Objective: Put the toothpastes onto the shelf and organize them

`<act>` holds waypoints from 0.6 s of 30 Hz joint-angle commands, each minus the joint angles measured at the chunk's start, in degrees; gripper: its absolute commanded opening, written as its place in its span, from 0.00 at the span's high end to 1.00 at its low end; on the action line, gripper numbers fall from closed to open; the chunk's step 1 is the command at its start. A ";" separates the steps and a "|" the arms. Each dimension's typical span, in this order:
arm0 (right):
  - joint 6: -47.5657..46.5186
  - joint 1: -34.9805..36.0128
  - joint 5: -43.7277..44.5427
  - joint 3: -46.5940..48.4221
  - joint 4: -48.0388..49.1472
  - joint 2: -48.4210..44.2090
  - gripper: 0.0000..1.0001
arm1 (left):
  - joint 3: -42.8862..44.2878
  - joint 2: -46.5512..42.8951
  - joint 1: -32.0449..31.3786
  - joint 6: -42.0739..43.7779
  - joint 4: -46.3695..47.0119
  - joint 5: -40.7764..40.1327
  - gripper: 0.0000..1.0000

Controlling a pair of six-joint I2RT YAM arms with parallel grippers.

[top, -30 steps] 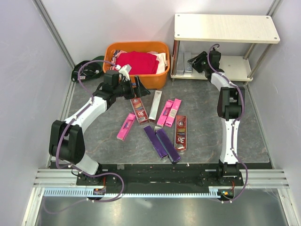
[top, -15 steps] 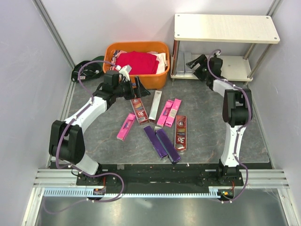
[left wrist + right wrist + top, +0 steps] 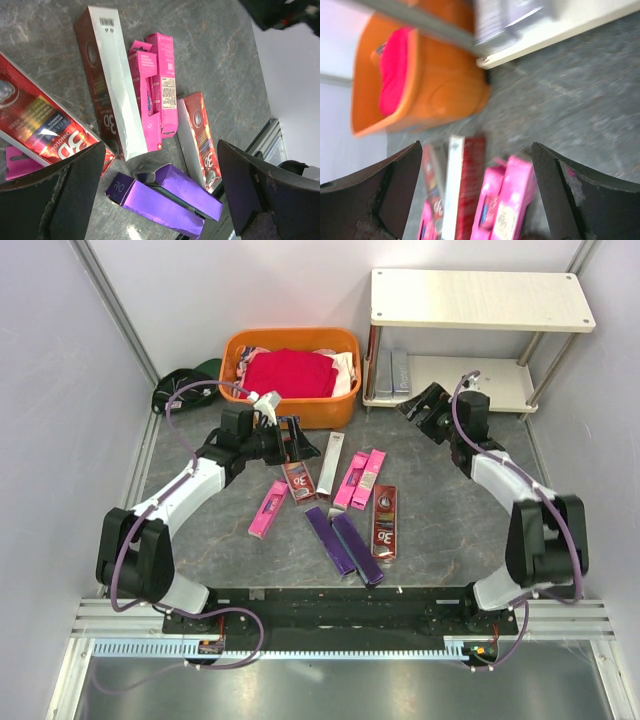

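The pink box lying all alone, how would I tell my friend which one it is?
Find the orange basket at the back left; toothpaste boxes lie scattered on the table in front of it. The lone pink box is the leftmost of them. The other two pink boxes lie side by side in the middle, but this one lies by itself.

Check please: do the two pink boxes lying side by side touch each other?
Touching. The left wrist view shows one pink box lying flush against the other pink box along their long sides, with no gap between them.
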 commanded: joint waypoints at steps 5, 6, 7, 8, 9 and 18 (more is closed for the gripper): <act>-6.80 4.23 3.38 -8.56 -7.83 -16.14 0.02 | -1.76 -1.85 -0.29 1.33 2.57 1.97 0.00; -7.15 4.49 3.91 -9.18 -8.36 -17.02 0.02 | -1.59 -1.85 -0.29 1.42 2.13 1.97 0.00; -7.67 5.19 5.22 -9.89 -8.62 -18.34 0.02 | -1.15 -1.85 -0.29 1.51 1.78 2.06 0.00; -7.85 5.46 5.66 -11.03 -9.06 -18.79 0.02 | -0.97 -1.85 -0.20 1.86 1.43 2.06 0.00; -7.94 5.72 5.93 -11.65 -9.15 -19.23 0.02 | -0.71 -1.85 -0.29 2.03 0.82 1.98 0.00; -9.61 7.83 6.20 -12.88 -13.98 -20.99 0.02 | 0.17 0.79 -0.38 3.44 -2.52 -1.27 0.00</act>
